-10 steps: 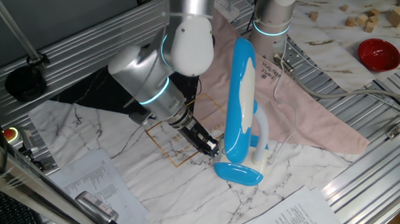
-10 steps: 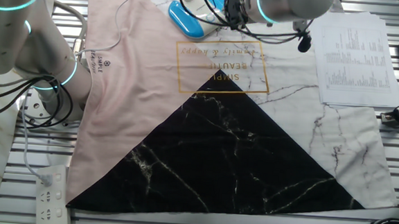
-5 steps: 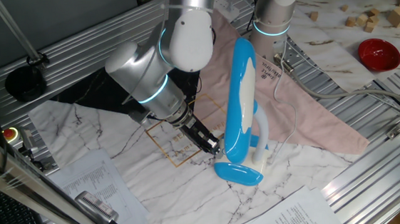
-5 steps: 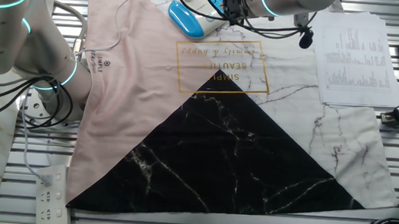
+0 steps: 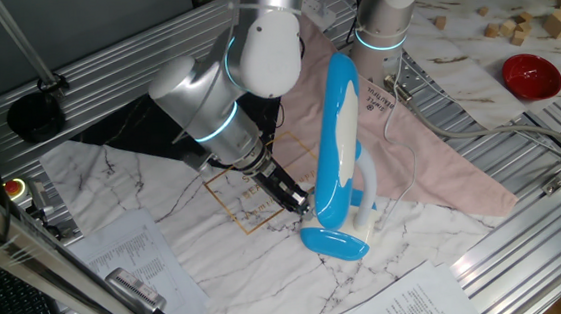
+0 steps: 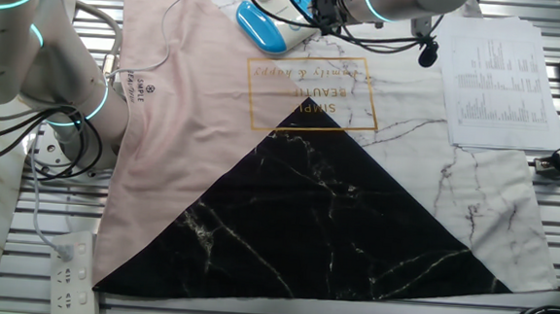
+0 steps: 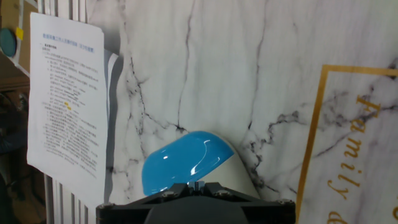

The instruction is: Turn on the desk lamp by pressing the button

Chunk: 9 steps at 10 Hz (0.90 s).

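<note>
The desk lamp (image 5: 335,138) is glossy blue and white, its long head leaning over a white neck and an oval blue base (image 5: 333,242). In the other fixed view only the base (image 6: 262,27) shows at the top edge. My gripper (image 5: 301,204) reaches down beside the lamp, its tips just left of the head's lower end and above the base. The hand view has the blue base (image 7: 180,165) right in front of my gripper (image 7: 198,185), whose two fingers meet with no gap. I cannot make out the button in any view.
A pink cloth (image 5: 431,155) and a marble-print mat (image 6: 335,219) cover the table. Printed sheets (image 7: 65,106) lie beside the lamp. A red bowl (image 5: 531,75) and wooden blocks (image 5: 511,26) sit far right. A second arm's base (image 5: 386,28) stands behind the lamp.
My arm has shifted slightly, and the gripper tip has edged a little closer to the lamp. The lamp itself has not moved.
</note>
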Motion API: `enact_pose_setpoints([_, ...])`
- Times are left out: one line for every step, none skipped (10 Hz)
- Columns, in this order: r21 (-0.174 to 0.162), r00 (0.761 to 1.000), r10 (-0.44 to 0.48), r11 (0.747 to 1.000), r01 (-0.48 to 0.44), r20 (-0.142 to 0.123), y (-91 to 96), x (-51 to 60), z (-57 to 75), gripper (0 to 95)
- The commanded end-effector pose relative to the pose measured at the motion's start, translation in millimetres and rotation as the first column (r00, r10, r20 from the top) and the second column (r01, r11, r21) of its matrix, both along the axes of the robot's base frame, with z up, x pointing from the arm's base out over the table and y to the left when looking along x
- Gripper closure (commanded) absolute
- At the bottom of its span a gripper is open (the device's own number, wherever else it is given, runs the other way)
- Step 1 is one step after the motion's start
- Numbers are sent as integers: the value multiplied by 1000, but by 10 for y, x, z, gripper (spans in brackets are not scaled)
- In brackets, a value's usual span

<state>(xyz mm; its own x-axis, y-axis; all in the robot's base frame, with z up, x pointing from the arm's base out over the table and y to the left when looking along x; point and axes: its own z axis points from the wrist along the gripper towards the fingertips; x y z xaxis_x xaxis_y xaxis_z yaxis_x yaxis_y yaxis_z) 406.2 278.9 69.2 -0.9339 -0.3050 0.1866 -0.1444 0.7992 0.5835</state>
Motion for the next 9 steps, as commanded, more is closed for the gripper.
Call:
enact_pose_setpoints([1, 1000, 1, 1000, -1, -6, -11, 18, 5, 950])
enact_pose_setpoints([1, 1000, 7, 1000, -7, -16, -38, 78, 17, 950])
enact_pose_setpoints([3, 1000, 12, 1000, -12, -15, -54, 138, 21, 950])
enact_pose_setpoints([6, 1000, 16, 1000, -16, -12, -75, 234, 24, 950])
enact_pose_setpoints([8, 1000, 18, 1000, -18, -11, -87, 296, 33, 950])
enact_pose_setpoints([7, 1000, 18, 1000, -18, -14, -100, 429, 58, 950])
enact_pose_setpoints([3, 1000, 13, 1000, -13, -15, -61, 492, 66, 950])
enact_pose_setpoints([2, 1000, 10, 1000, -10, -16, -50, 496, 67, 950])
enact_pose_setpoints([-1, 1000, 4, 1000, -4, -20, -16, 421, 78, 950])
